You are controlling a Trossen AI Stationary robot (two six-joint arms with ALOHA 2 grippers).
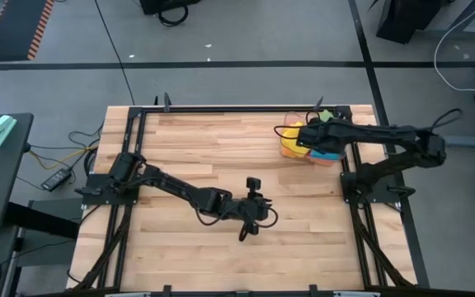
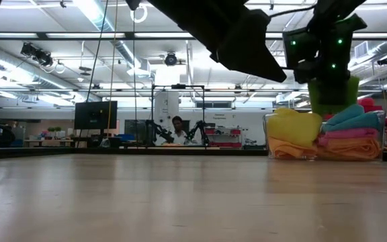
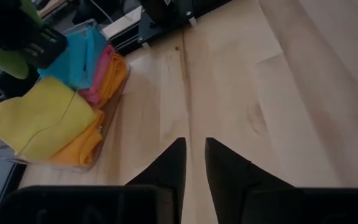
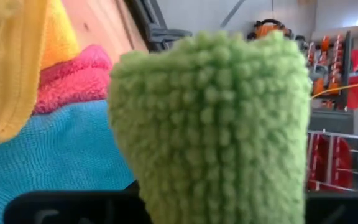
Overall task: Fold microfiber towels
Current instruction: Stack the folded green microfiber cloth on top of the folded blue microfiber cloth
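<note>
Right gripper (image 1: 310,132): over the far right corner of the bench, above the bin; clamped on the green towel (image 4: 219,118), which fills the right wrist view as a bunched nubby fold.
Green towel: lifted clear of the stack, hanging from the right gripper in the low view (image 2: 333,94).
Towel stack: yellow towel (image 3: 42,115) on an orange towel (image 3: 73,146), beside a blue towel (image 3: 79,56) over a pink towel (image 3: 101,74), all inside the clear plastic bin (image 2: 269,134).
Bin position: near the bench's far edge and right edge, just beside the right arm's base.
Left gripper (image 1: 246,231): low over the middle of the bench, near the front; its fingers (image 3: 173,165) stand a narrow slit apart, holding nothing.
Open room: bare wooden bench (image 1: 188,157) spreads wide between the left gripper and the bin; the whole left and front of the board lies free.
Only in the low view: a person (image 2: 177,128) seated far back in the room, behind the bench.
In the left wrist and low views: the order of the stacked colours from the side.
Only in the high view: both arms' reach and the bench's black frame edges.
</note>
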